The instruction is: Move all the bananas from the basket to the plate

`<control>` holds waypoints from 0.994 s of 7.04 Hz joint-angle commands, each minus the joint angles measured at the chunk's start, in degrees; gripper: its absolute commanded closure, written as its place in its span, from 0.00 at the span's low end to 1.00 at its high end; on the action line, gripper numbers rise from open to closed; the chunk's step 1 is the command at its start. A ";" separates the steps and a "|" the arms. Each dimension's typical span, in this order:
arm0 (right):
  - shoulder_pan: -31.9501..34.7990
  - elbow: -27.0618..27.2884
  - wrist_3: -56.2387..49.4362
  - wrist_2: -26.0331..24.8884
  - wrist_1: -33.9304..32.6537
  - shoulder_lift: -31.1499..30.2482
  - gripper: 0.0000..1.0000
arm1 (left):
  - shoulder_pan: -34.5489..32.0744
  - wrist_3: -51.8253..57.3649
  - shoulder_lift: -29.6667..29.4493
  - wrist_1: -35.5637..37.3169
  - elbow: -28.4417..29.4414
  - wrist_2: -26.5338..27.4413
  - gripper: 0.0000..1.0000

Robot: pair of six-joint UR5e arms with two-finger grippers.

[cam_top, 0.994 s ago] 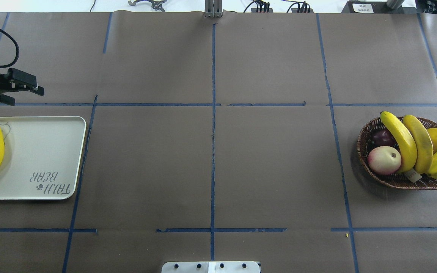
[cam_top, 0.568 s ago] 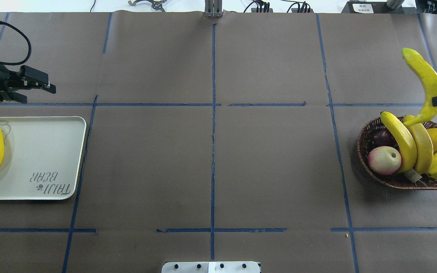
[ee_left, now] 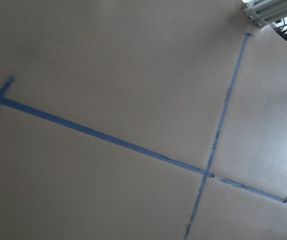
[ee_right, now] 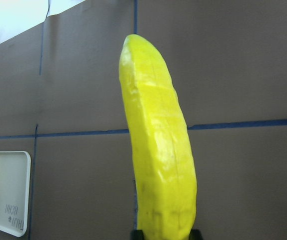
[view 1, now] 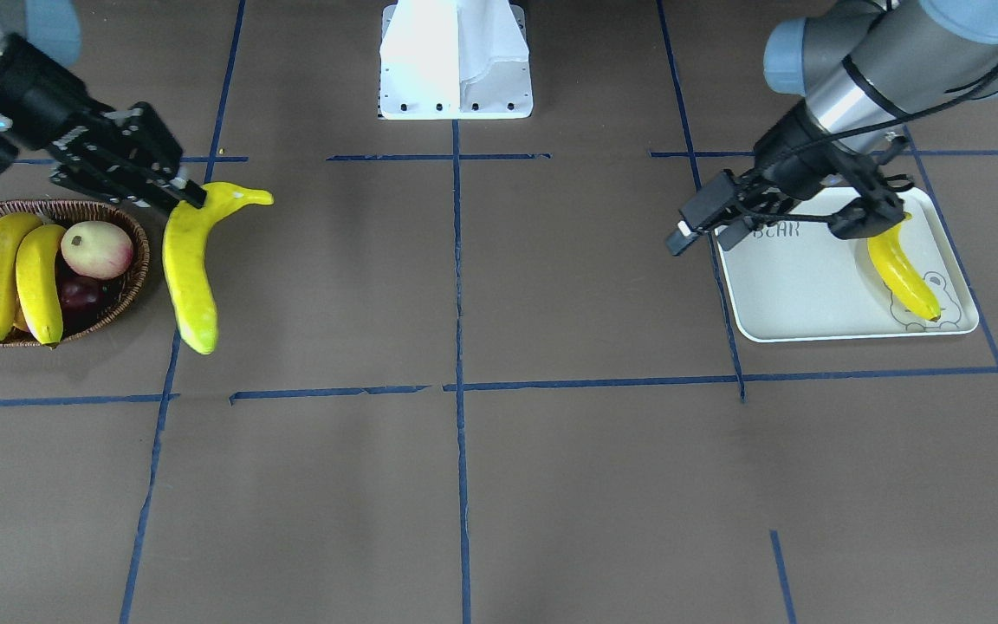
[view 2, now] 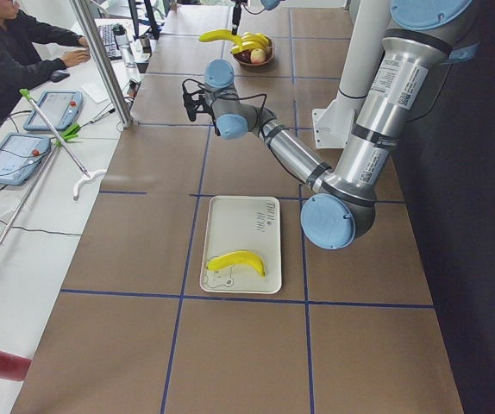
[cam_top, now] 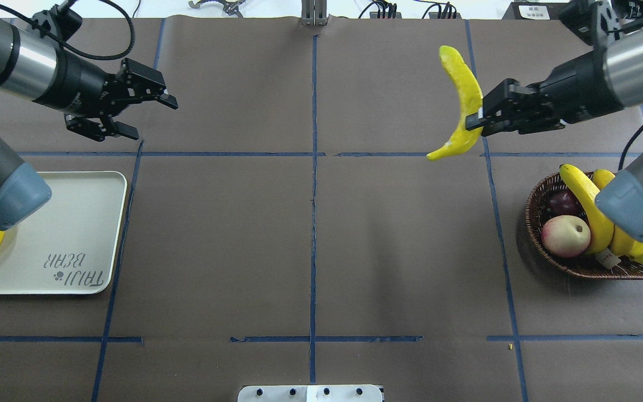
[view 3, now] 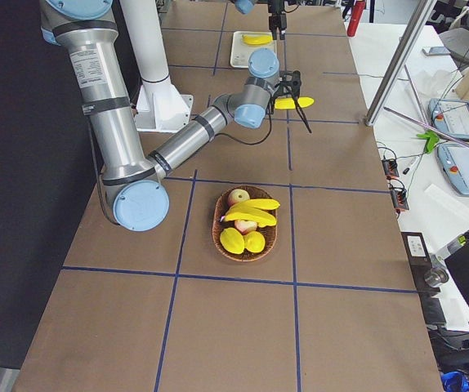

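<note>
First, nearest the robot: white bolted base plate (cam_top: pixel 310 393) at the table edge. Middle band, robot's left: flat off-white rectangular plate (cam_top: pixel 76 223) with raised rim, printed "TAIJI BEAR". One long curved yellow banana (view 1: pixel 902 269) lies on it at the bear-face end, mostly hidden overhead by the left arm's elbow. Middle band, robot's right: shallow oval basket of woven brown wicker (cam_top: pixel 578 269), holding at least two more yellow bananas (cam_top: pixel 586 198), a round pink-and-cream fruit (cam_top: pixel 565 235) and a dark red-purple fruit (cam_top: pixel 564 202); the rest is hidden by the right arm's elbow. Farther out: right gripper (cam_top: pixel 475 124), jaws closed on a bright yellow curved banana (cam_top: pixel 462 92), pinched near its narrow stem end. It is held in the air clear of the basket and well apart from the plate. Left gripper (cam_top: pixel 151 118), jaws spread wide, nothing between them, hovers beyond the plate's far corner. Handling, judged: the held banana looks slightly shiny and faceted like a moulded imitation, so probably light, stiff, not fragile. Its curved skin could swivel in a two-point pinch, so a hold nearer mid-body would be steadier. Surface: flat brown paper covering (cam_top: pixel 399 240), gridded with blue tape lines (cam_top: pixel 313 223), seemingly low-slip. Room: cables (cam_top: pixel 385 10) at the far edge; a seated operator (view 2: pixel 15 52) with tablets along that side.
</note>
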 commanded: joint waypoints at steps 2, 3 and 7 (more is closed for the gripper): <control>-18.36 1.97 3.32 -18.23 -0.64 4.94 1.00 | 5.82 -7.04 -7.04 -0.83 0.98 3.72 0.00; -21.54 1.97 3.32 -22.10 -0.73 5.30 1.00 | 7.49 -7.22 -9.58 -0.83 2.37 4.77 0.00; -25.08 1.80 3.32 -25.82 -0.64 5.74 1.00 | 14.53 -11.86 -18.37 -2.66 9.13 14.09 0.00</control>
